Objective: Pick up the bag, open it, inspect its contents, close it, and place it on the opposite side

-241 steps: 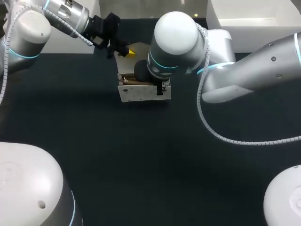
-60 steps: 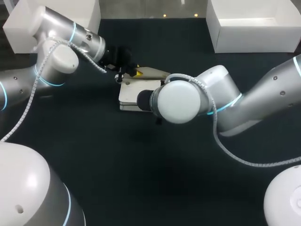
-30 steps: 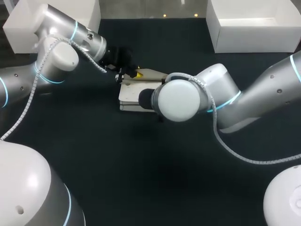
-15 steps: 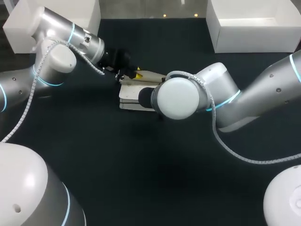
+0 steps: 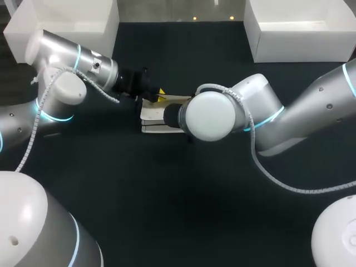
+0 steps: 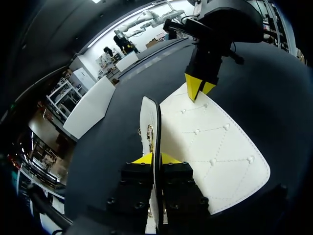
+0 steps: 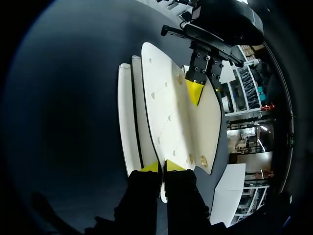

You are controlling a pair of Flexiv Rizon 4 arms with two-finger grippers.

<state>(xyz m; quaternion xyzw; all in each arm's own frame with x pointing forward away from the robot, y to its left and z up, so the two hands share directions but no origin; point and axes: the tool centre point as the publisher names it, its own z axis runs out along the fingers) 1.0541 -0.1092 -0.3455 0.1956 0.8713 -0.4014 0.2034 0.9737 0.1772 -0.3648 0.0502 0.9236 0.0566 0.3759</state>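
Dark tabletop (image 5: 178, 211) carries the white quilted bag (image 5: 153, 114), which sits a little left of centre with 1 gripper at each end. At the bag's far-left corner sits the left gripper (image 5: 160, 95); its wrist view shows the 2 yellow tips pinching the thin, upright edge of the bag's flap from both sides. In the head view the right gripper (image 7: 162, 166) is hidden under its own arm, but its wrist view shows its tips pressed onto the opposite edge of a white panel. The 2 grippers face each other across the bag.
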